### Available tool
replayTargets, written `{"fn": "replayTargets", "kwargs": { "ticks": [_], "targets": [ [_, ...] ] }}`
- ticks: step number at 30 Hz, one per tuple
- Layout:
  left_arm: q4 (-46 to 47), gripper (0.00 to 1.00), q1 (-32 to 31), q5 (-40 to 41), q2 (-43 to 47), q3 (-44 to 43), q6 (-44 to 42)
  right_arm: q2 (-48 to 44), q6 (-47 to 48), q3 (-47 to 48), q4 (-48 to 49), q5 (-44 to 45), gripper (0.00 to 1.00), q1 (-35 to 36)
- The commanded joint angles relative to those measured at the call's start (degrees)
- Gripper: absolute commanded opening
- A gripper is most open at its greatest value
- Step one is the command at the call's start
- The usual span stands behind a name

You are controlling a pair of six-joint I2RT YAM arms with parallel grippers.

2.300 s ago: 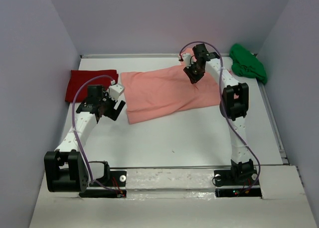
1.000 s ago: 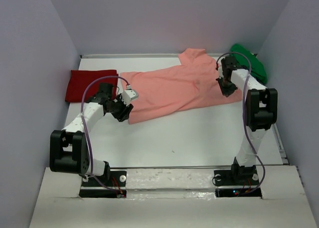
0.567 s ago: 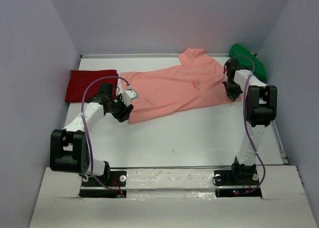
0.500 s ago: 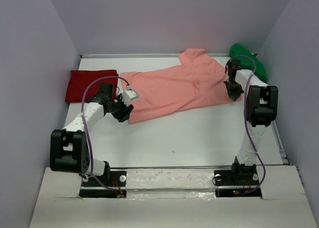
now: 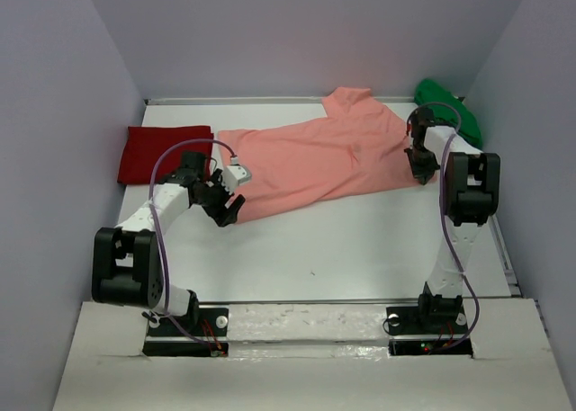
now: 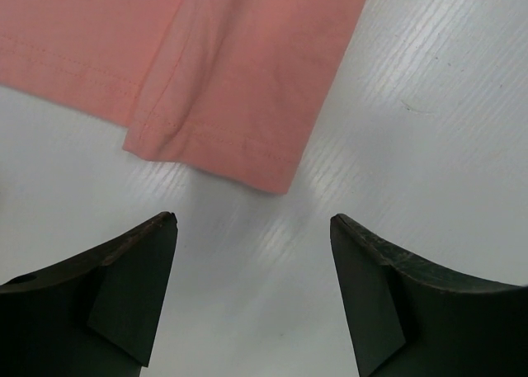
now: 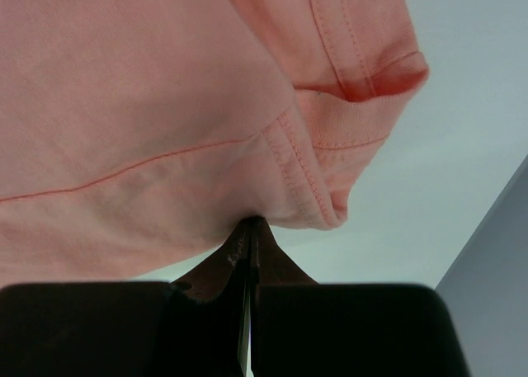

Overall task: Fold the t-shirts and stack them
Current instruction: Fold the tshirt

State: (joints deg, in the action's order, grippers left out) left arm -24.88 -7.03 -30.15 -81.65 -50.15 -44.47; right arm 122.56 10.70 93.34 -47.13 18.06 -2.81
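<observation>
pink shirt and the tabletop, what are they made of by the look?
Salmon-pink t-shirt: soft matte knit, probably cotton jersey; it shows twin-stitched hems and limp folds. Table: hard white board with a slight sheen and fine parallel streaks; painted or laminated, can't tell which.

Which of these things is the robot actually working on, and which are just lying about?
Part of the job: salmon-pink shirt, pinched by the right hand; open left hand.
Just there: red shirt; green shirt; white table; walls.
</observation>
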Motion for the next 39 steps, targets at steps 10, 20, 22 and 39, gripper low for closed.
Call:
{"fn": "replayTargets", "kwargs": {
  "ticks": [10, 20, 22, 39],
  "targets": [
    [-3.2, 0.99, -0.1, -1.0, -4.5, -0.6, -1.5, 4.3, -0.2, 4.0, 0.2, -1.3, 0.00, 0.1],
    [-6.7, 0.91, -0.1, -7.7, -12.4, -5.7, -2.8, 4.4, 0.5, 3.3, 0.3, -1.5, 0.00, 0.1],
    [-7.6, 0.84, -0.1, -10.0, -13.6, -7.6, -3.5, 4.4, 0.6, 3.0, 0.5, -1.5, 0.00, 0.1],
    [-14.8, 0.37, -0.1, -17.4, -19.9, -13.3, -7.1, 4.7, 1.4, 2.3, 0.8, -0.3, 0.00, 0.1]
  ]
}}
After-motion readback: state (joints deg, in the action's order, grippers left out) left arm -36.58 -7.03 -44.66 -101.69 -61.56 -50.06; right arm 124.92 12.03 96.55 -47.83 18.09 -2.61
